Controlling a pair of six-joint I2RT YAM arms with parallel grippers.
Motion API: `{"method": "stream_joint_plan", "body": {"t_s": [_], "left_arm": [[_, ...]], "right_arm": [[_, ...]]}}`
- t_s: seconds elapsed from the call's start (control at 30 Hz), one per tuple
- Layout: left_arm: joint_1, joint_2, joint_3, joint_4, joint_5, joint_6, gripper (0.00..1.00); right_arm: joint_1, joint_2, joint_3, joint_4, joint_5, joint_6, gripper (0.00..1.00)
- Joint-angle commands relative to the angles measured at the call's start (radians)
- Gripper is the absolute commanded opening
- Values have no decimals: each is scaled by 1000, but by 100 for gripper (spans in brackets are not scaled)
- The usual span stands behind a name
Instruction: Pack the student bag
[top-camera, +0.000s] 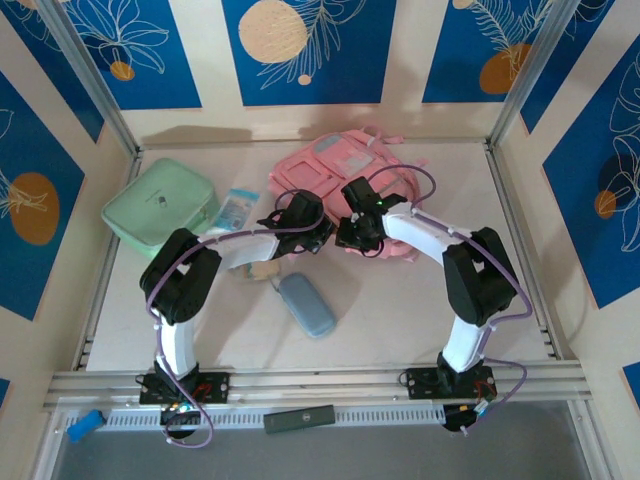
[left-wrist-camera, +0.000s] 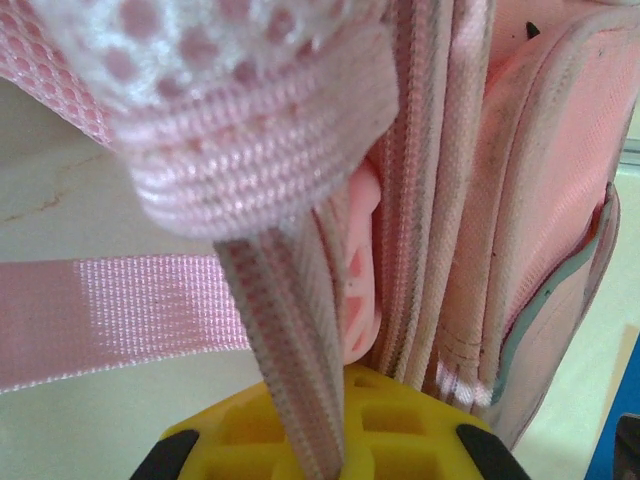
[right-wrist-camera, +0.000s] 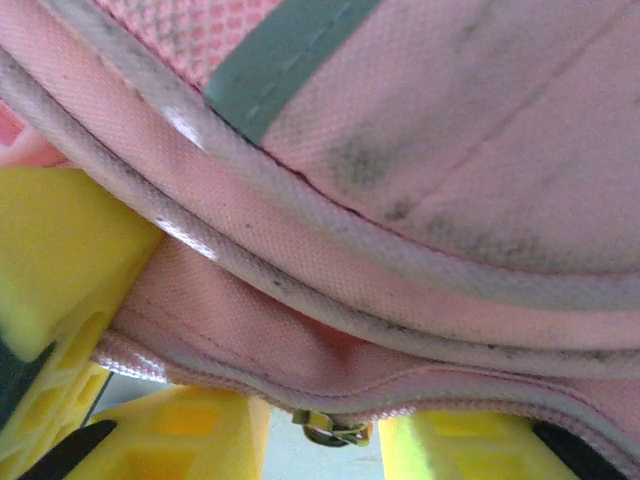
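While its jaws are pressed together on a pink zip band (left-wrist-camera: 290, 340) of the large soft pink fabric student bag (top-camera: 345, 175), the left tool (left-wrist-camera: 335, 445) sits at the bag's near left edge. The right tool (right-wrist-camera: 320, 450) has the bag's piped seam (right-wrist-camera: 330, 260) between its yellow fingers (right-wrist-camera: 180, 430); whether it grips, I cannot tell. One bag lies on the counter (top-camera: 420, 320), contents hidden. Left of it sit one pale blue packet (top-camera: 238, 208) and one closed mint green rounded square case (top-camera: 160, 210); nearer than it, one grey-blue oblong pouch (top-camera: 307, 303).
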Motion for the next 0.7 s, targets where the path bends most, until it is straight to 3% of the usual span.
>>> {"method": "stream_joint_plan", "body": {"t_s": [0.0, 0.33, 0.67], "left_arm": [[-9, -80, 13, 45, 3, 20, 0], [-5, -89, 8, 51, 8, 28, 0], [0, -117, 2, 30, 1, 59, 0]], "right_arm": [[9, 17, 23, 38, 29, -30, 23], [54, -37, -30, 105, 64, -158, 10], [47, -89, -53, 14, 151, -126, 0]]}}
